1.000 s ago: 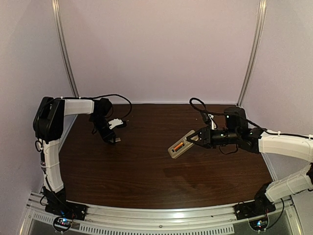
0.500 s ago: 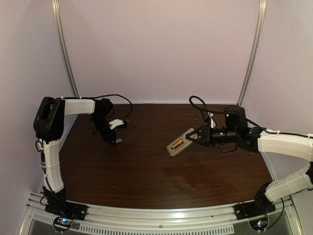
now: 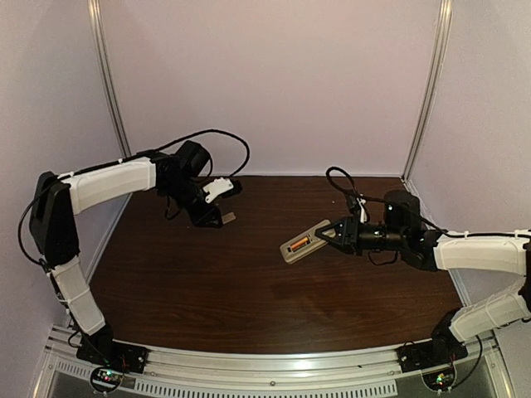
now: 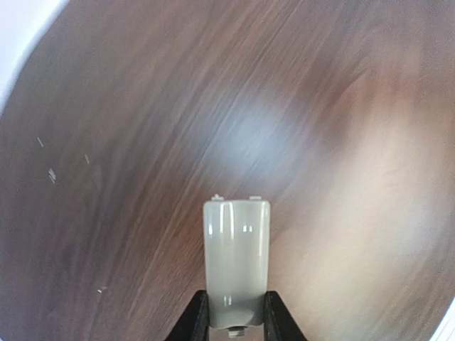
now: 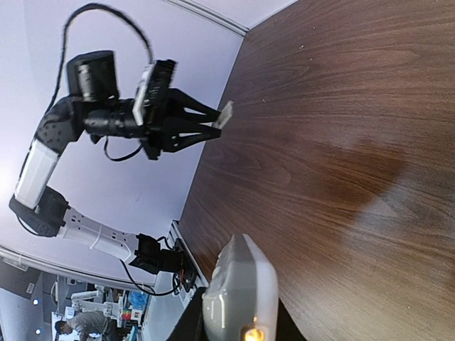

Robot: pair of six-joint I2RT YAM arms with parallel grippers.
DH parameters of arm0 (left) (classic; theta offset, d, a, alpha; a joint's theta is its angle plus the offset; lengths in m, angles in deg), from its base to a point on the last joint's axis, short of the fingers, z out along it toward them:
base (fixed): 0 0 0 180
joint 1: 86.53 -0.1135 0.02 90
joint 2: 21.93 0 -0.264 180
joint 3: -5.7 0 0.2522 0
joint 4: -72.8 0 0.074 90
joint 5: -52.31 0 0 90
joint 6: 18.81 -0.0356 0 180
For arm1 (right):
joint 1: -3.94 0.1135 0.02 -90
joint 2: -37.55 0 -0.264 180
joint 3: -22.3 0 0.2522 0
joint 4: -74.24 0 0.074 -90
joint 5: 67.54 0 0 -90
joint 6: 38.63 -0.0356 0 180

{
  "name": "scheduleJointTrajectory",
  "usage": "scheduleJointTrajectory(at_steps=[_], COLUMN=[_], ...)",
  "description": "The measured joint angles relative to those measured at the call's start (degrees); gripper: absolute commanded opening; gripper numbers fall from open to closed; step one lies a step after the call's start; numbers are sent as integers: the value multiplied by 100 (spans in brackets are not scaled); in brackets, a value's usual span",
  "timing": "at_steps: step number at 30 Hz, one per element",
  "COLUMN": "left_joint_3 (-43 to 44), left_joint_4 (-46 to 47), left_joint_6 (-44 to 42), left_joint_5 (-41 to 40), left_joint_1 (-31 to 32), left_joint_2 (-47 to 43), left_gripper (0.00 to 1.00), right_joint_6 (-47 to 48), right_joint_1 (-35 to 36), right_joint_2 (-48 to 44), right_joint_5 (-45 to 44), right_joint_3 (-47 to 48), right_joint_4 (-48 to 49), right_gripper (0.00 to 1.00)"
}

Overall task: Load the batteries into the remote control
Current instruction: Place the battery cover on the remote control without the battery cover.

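While R gripper (image 3: 328,235) holds the remote control (image 3: 300,244) up off the table (image 3: 249,307), centre-right of the top view, its jaws are clamped on the remote's right end. Body tilts down toward lower left. Compartment side faces up, open: 1 orange battery (image 3: 301,243) sits in it. 2nd battery, the dark one: can't make it out in any view, too small to tell if it's seated beside the orange.

L gripper (image 3: 219,217), upper left of centre in the top view, has its jaws closed on a small grey-beige cover (image 4: 236,270). It's a short, rounded, glossy plate w/ 2 small tabs on the far edge. Both fingers (image 4: 200,321) pinch its near end; most of it sticks out free. Prob. the battery door. Well apart from the remote.

Handling, my read:
- Remote: light, stiff plastic w/ smooth rounded sides, so a bit slippery. Gripping across the narrow width near 1 end, as now, keeps the compartment clear.
- Cover: v. light and thin, tabs prob. fragile. Hold by the plain end, lead w/ the tabs, low force.
- Batteries: small, hard, round, will roll. Take across the middle of the barrel.
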Motion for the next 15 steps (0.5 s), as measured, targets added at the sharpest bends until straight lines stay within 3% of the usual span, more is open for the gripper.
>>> scheduleJointTrajectory(at_steps=[6,15], left_joint_3=[-98,-153], left_joint_4=[369,450], left_joint_6=[413,804], left_joint_5=[4,-402], left_joint_1=[1178,2664], left_joint_2=[-1202,-1449], left_gripper=[14,16], right_joint_6=[-527,-802], right_joint_1=[39,382], right_joint_2=[0,-2], right_joint_5=[11,-63], right_joint_3=[-256,-267], right_joint_4=[522,866], right_gripper=[0,0])
